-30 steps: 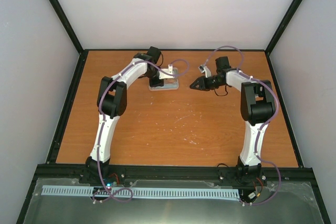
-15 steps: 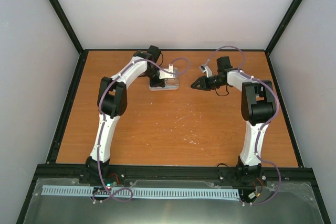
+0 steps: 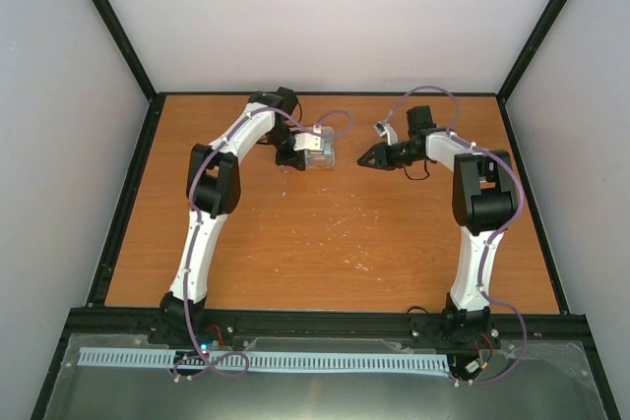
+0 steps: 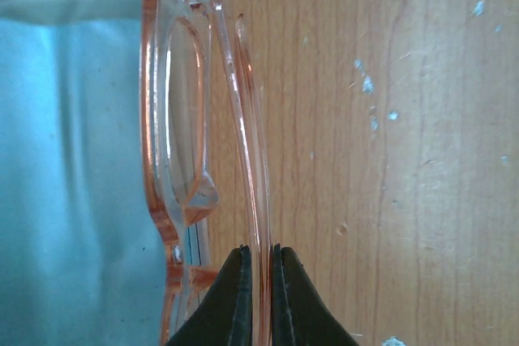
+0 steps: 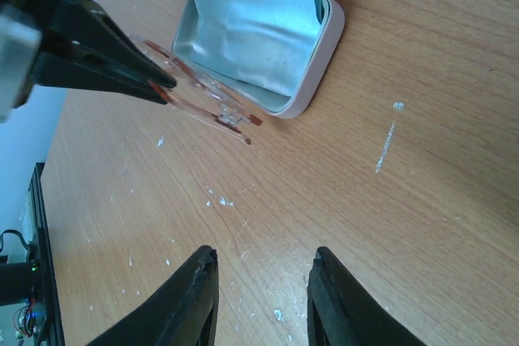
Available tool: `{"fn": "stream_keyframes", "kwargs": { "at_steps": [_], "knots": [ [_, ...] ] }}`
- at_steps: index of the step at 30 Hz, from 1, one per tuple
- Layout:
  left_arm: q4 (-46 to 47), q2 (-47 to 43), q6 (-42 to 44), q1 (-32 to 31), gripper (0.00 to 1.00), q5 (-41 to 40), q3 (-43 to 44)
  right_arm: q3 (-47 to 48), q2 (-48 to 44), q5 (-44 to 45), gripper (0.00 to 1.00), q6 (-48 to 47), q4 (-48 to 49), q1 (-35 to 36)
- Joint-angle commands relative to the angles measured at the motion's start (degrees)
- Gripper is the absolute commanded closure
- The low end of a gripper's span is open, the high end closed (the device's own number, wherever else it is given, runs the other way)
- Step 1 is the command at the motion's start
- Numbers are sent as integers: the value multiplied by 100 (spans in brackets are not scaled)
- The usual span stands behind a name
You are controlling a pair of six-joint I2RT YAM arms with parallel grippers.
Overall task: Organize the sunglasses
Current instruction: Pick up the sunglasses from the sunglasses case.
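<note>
A robotics lab cell: white panels (image 3: 335,17), black frame bars (image 3: 110,22), wooden table (image 3: 325,253), left arm (image 3: 197,233) and right arm (image 3: 477,243) bolted down.

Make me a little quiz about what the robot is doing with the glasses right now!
1. Which gripper holds the sunglasses? A) the right gripper B) the left gripper C) neither
2. True or false: the right gripper is pinching the blue cloth.
3. Fill in the missing word: the blue cloth lies inside the open pink-grey ____.
Key: 1 B, it is shut on one slim arm of the glasses. 2 False, the right gripper is open and holds nothing. 3 case.
</note>
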Motion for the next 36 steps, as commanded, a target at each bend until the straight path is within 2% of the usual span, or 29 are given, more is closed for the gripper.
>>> {"fn": "stream_keyframes", "kwargs": {
  "at_steps": [1,7,10,16,25,28,32,36],
  "knots": [
    [-295,368,178,183,99,46,500,15,-160,-92,70,-102,-86,-56],
    [-49,439,44,236,99,203,916,54,-154,-89,70,-95,-130,-65],
    [-208,327,61,229,99,407,998,114,-95,-136,70,-84,-174,-73],
    [-136,-106,-61,234,99,714,732,209,-7,-206,70,-52,-174,-74],
    [141,-164,-193,267,99,851,822,481,119,-202,70,-42,-216,-74],
    [335,-272,-413,324,99,974,811,589,147,-244,70,172,57,-66],
    [912,-455,-615,409,99,713,574,1109,434,-362,75,550,473,58],
    [1146,-445,-919,575,99,579,644,2162,1108,-420,81,643,344,404]
  ]
}}
